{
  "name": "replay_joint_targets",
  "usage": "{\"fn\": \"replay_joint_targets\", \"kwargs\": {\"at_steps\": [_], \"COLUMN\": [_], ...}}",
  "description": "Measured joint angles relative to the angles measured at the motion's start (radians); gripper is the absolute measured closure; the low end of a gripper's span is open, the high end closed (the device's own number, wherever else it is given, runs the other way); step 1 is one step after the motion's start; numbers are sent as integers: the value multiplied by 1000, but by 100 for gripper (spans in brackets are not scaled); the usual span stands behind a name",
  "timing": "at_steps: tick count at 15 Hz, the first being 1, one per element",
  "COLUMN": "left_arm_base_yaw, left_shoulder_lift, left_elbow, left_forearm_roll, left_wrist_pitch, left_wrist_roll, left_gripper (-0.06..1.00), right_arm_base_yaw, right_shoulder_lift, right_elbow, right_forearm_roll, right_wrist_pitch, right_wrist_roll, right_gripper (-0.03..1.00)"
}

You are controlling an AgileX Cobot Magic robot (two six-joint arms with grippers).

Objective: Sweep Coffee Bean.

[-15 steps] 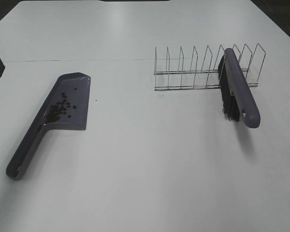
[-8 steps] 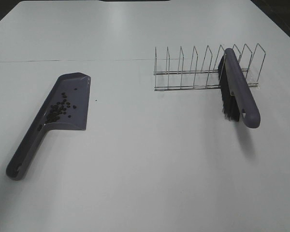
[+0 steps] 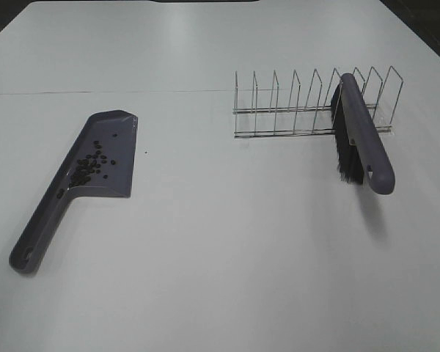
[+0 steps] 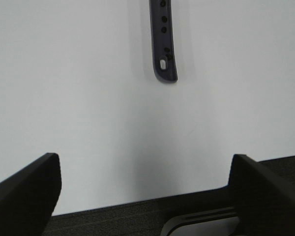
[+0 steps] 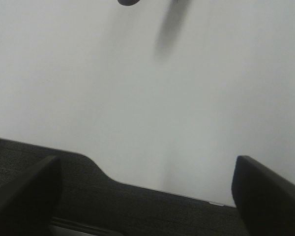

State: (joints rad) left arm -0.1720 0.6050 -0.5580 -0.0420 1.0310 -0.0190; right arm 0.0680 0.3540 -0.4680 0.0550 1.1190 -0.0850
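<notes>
1. Dark arm at far left edge gone from overhead view since a second ago; objects unmoved.
2. Coffee beans (image 3: 89,163) lie in dustpan (image 3: 117,125) on tabletop (image 3: 220,249).
3. Left pincer (image 4: 146,189) and right pincer (image 5: 146,189) both wide apart, holding nothing.
4. Brush (image 3: 363,136) leans in wire rack (image 3: 279,103).

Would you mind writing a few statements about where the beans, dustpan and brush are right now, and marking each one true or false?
1. The coffee beans lie in the dustpan. True.
2. The brush lies flat on the table beside the dustpan. False: it leans in the wire rack, on the far side of the table from the dustpan.
3. The left gripper is shut on the dustpan handle. False: its jaws stand open and empty, apart from the handle.
4. The right gripper is open and holds nothing. True.
5. One tiny dark speck lies on the table just outside the dustpan. True.
</notes>
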Motion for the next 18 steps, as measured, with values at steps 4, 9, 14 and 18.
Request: {"fn": "replay_joint_targets", "kwargs": {"at_steps": [4,9,14,18], "left_arm_base_yaw": [0,0,0,0], "left_shoulder_lift": [-254,-476,-608,-608], "left_elbow": [33,33,33,40], "left_forearm_roll": [22,42,35,3], "left_wrist_pitch": [41,41,45,46], "left_wrist_roll": [-56,-74,-62,-1], "left_gripper": [12,12,12,12], "right_arm_base_yaw": [0,0,0,0], "right_shoulder_lift": [0,0,-6,-165], "right_elbow": [0,0,5,5], "right_forearm_roll": [1,1,1,1], "right_wrist_pitch": [-6,-7,-7,-7], "right_wrist_roll": [0,-5,-6,-6], "right_gripper": [12,12,12,12]}}
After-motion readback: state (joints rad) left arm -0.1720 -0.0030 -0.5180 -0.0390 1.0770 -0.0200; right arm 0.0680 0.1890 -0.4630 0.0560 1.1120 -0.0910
